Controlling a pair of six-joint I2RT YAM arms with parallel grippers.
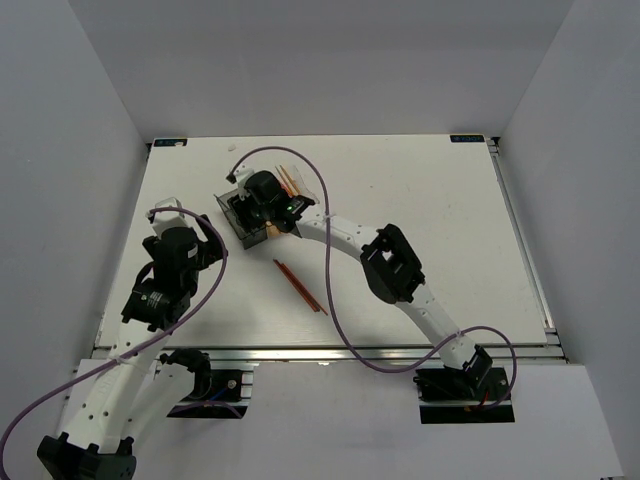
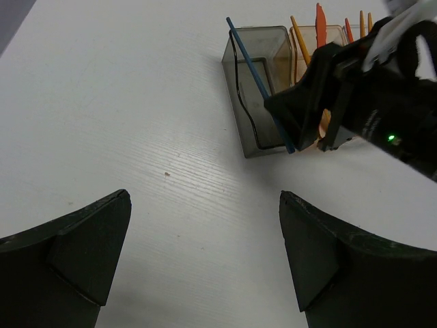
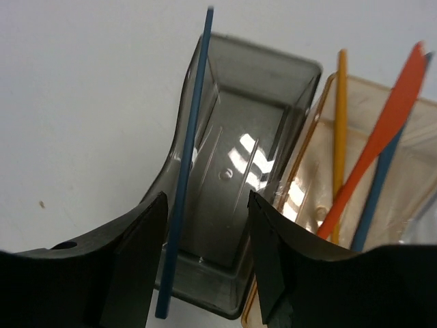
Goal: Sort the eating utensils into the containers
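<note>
Right arm's black two-finger gripper (image 3: 206, 212) hangs squarely over the smoky grey translucent plastic bin (image 3: 266, 68), blocking the way down; slim blue plastic stick (image 3: 186, 150) leans between its parted fingers. White tabletop (image 1: 440, 200) rightward: wide open.

Bright even light, soft shadows

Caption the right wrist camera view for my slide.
Blue utensil slants against the smoky grey bin between the fingers of the open right hand; the amber bin alongside holds orange, yellow and blue utensils.
</note>
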